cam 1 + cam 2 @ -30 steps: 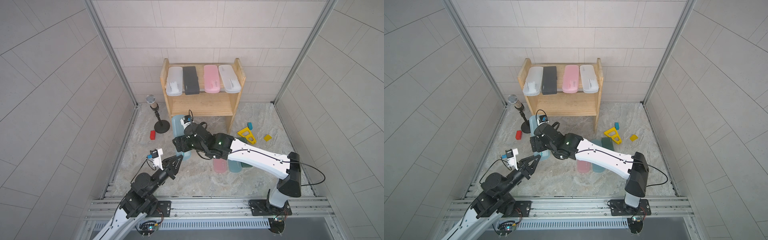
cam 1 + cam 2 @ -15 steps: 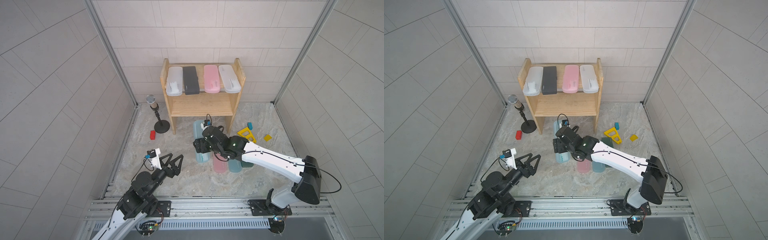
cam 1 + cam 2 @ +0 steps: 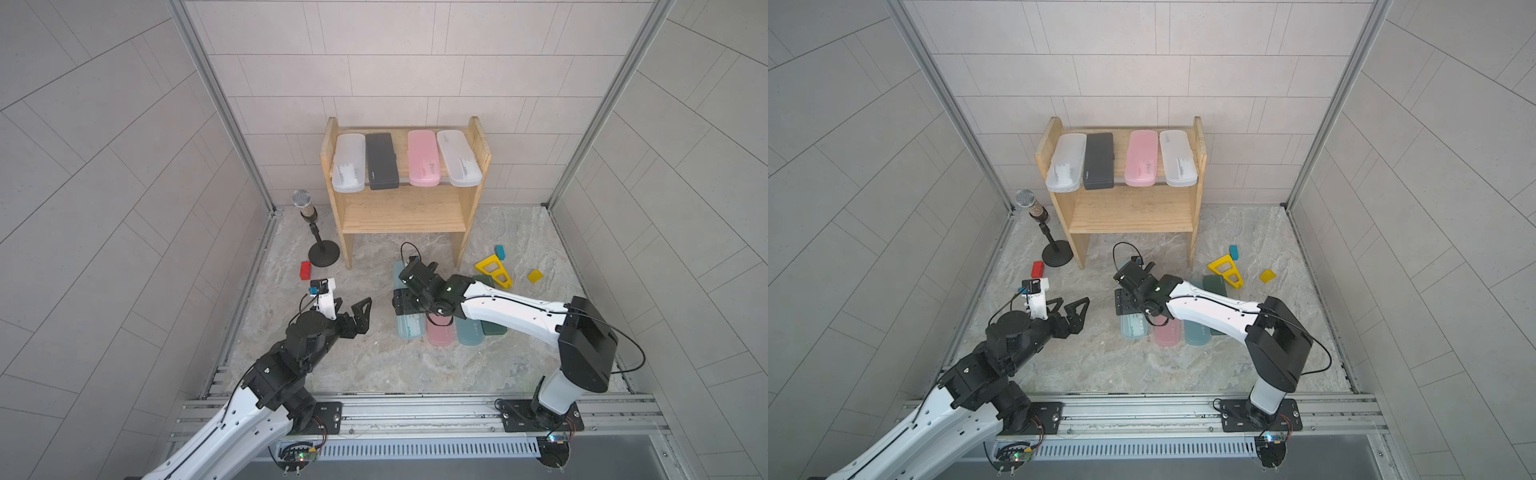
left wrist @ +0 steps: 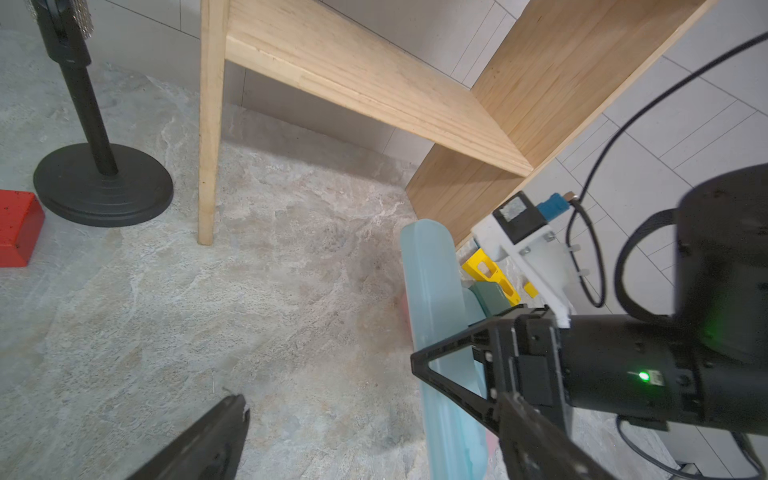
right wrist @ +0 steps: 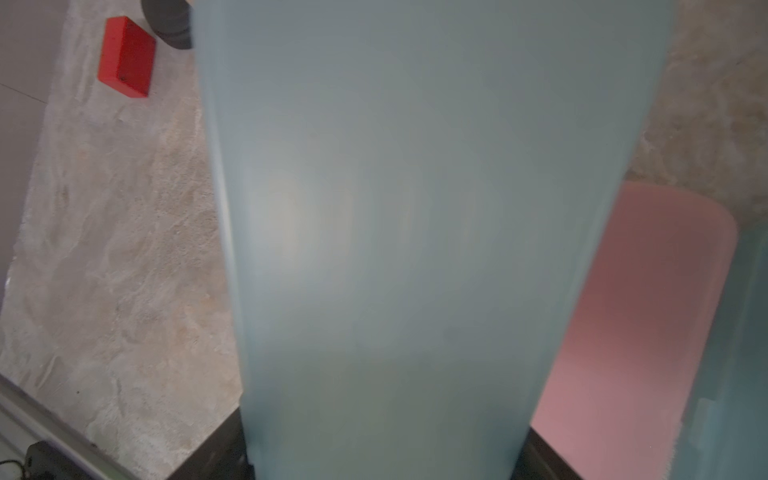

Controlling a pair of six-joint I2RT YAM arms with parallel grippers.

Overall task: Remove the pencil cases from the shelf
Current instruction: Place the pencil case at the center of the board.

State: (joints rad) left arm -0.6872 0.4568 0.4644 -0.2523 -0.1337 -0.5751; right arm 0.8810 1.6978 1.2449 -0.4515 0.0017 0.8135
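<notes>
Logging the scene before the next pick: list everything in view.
shelf: one, pale pine, at the back wall.
pencil cases on the top tier: four; frosted white, black, pink, frosted white.
pencil cases on the floor: three; pink, teal, dark green, side by side.
light teal pencil case: one, held beside the pink one.
microphone: one, black stand, left of the shelf.
red block: one, near the microphone.
yellow frame, teal block, yellow tile: one each, right of the shelf.
left end effector: open, empty.
right end effector: closed on the light teal pencil case.

place: robot lab cell | evidence: tiled walls point(image 3: 395, 83), aluminium rail point(image 3: 415, 411)
</notes>
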